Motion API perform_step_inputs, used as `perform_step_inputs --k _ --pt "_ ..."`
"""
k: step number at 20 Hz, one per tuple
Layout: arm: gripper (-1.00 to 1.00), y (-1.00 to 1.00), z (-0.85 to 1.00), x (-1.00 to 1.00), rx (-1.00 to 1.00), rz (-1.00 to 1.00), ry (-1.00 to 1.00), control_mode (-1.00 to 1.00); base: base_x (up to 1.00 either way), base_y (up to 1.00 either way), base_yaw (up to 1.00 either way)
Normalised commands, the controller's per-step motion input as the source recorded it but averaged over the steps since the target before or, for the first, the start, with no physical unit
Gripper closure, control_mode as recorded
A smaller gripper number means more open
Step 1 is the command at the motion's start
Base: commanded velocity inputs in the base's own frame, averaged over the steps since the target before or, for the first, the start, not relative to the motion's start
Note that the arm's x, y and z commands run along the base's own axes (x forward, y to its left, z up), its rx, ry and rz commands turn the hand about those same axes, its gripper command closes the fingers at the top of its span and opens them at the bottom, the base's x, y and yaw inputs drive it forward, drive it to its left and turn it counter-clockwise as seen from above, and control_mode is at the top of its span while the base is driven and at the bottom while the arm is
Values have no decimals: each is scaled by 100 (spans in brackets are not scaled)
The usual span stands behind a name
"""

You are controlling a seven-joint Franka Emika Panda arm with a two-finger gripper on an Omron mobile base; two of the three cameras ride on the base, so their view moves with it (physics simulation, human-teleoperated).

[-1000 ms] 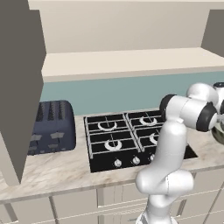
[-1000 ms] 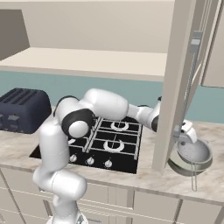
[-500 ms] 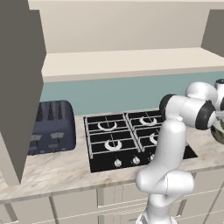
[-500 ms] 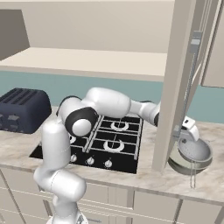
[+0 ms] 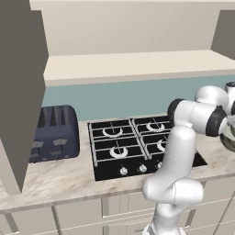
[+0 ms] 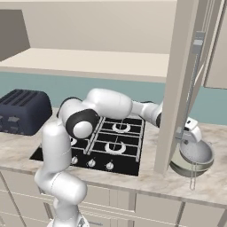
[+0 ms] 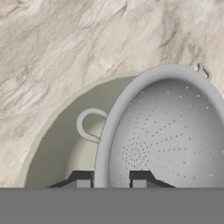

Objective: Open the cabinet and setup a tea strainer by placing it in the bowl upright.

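Currently the tea strainer (image 7: 166, 135) is pinched at its rim by the claw (image 7: 113, 180) inside the bowl (image 7: 65, 135); if released tilted, it may topple.

Open cabinet (image 6: 177, 88) door hides wrist and bowl's (image 6: 191, 167) left side in right base view. Hand view: tea strainer (image 7: 166, 135) cut by right edge, fingers (image 7: 142, 178) mostly hidden; grip probably on rim.
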Motion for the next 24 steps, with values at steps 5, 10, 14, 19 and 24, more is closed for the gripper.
perform_step_inputs --k 5,10,14,19,24 --pt "100 8 0 0 0 0 0 -100 0 0 0" --pt "-100 6 0 0 0 0 0 -100 0 0 0" --pt "-100 2 -1 0 0 1 0 -100 0 0 0" --pt "-100 0 0 0 0 1 0 -100 0 0 0" --pt "-100 0 0 0 0 1 0 -100 0 0 0"
